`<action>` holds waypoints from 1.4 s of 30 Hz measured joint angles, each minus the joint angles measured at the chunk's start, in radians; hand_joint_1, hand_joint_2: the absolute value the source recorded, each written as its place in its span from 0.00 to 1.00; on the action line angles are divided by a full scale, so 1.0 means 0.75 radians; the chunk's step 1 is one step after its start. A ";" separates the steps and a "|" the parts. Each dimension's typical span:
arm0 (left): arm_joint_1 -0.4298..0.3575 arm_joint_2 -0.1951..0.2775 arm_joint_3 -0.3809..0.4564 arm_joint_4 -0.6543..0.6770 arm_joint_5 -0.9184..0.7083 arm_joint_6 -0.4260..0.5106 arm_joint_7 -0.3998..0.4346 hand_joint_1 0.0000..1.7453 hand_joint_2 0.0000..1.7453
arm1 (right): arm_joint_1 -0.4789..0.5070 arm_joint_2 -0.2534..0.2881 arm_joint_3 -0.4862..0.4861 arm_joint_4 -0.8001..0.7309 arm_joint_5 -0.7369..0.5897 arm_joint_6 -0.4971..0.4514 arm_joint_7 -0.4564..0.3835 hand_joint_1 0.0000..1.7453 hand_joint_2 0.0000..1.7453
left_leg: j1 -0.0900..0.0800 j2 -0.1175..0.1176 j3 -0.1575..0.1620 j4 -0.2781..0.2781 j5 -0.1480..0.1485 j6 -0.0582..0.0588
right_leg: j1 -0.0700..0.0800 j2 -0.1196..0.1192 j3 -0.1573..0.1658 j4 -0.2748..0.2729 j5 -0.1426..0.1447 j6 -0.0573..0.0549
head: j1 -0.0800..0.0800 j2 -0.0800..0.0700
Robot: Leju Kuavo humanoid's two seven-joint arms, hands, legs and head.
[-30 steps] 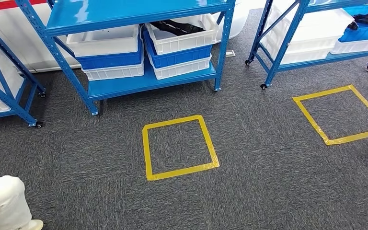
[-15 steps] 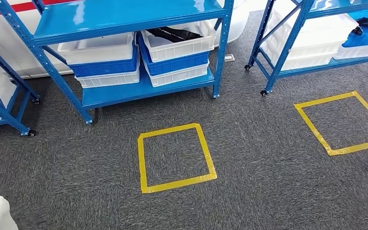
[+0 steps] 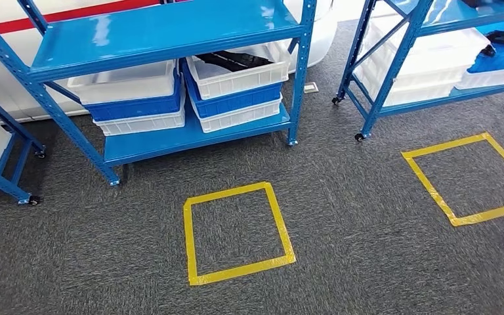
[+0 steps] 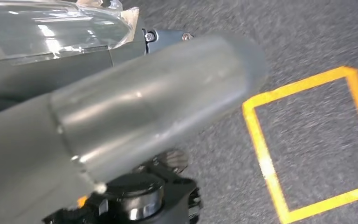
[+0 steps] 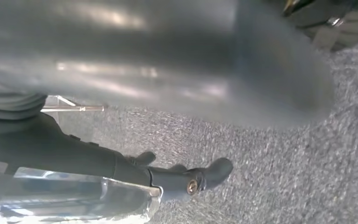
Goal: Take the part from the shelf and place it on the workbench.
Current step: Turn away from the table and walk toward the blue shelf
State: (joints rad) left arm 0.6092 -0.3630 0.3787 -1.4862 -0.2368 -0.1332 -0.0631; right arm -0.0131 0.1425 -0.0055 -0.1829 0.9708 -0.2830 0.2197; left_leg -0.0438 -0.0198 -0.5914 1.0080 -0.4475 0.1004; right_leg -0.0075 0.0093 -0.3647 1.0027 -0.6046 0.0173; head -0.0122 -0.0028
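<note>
Dark part lying in the top white bin on the blue shelf, well apart from left hand and right hand hanging above grey carpet (blurred; whether released or clenched cannot be told).

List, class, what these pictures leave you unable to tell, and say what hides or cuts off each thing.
1. Dark part in the upper white bin, head view: the shelf above hides much of it.
2. Right rack, head view: cut off by the top and right edges.
3. Left hand, left wrist view: a blurred grey cover fills the front, so whether it is open or shut cannot be told.
4. Right hand, right wrist view: dark fingers dim and partly hidden.
</note>
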 joint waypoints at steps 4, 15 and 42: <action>-0.007 -0.002 0.004 0.014 -0.008 -0.012 -0.008 0.00 0.00 | -0.005 -0.006 -0.003 0.000 0.000 -0.001 -0.001 0.00 0.00 | 0.024 0.000 0.073 -0.028 -0.029 -0.010 | -0.002 -0.002 -0.199 0.291 -0.055 0.004 | 0.001 0.000; -0.024 -0.002 0.017 0.051 -0.003 0.029 -0.024 0.00 0.00 | 0.004 -0.019 -0.004 0.002 0.036 0.000 0.000 0.00 0.00 | 0.061 -0.003 0.224 0.013 -0.187 -0.105 | -0.046 -0.026 -0.267 0.062 0.140 0.026 | 0.004 0.000; -0.006 -0.010 -0.032 0.048 0.041 0.138 0.010 0.00 0.00 | -0.005 -0.025 0.010 -0.001 0.098 0.002 0.006 0.00 0.00 | 0.042 -0.144 0.051 0.010 -0.041 -0.063 | -0.014 0.067 -0.240 0.025 0.126 0.059 | 0.002 0.000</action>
State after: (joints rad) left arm 0.6047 -0.3705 0.3548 -1.4504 -0.2060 -0.0296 -0.0554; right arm -0.0170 0.1235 0.0021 -0.1838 1.0445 -0.2815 0.2245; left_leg -0.0126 -0.1277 -0.5533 1.0157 -0.4782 0.0530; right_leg -0.0181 0.0597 -0.5447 1.0212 -0.5099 0.0616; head -0.0105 -0.0027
